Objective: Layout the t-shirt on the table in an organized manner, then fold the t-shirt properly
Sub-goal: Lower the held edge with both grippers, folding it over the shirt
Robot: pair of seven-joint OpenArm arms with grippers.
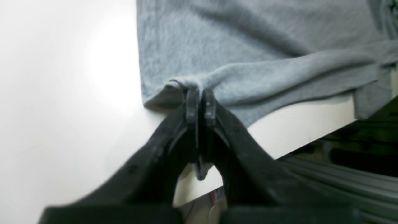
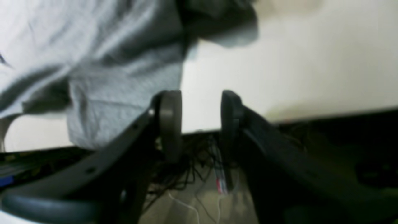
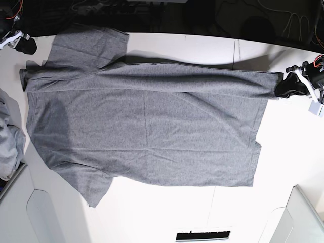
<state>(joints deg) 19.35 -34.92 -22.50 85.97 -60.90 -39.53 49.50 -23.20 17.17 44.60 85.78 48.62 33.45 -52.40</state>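
White table (image 3: pixel 283 202) carried the t-shirt (image 3: pixel 152 131), spread nearly flat with its far edge doubled over: laying-out stage, folding apparently not begun. Left gripper (image 1: pixel 200 98) was clamped on the hem corner; right gripper (image 2: pixel 200 105) stood apart, empty, beside a sleeve. Next: probably regrasp and tension. Another grey garment (image 3: pixel 9 142) lay alongside.

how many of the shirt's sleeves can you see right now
2. On the t-shirt in the base view, one sleeve lies at the far edge of the table, upper left; the other sleeve points toward the near edge, lower left. Neither is hidden.
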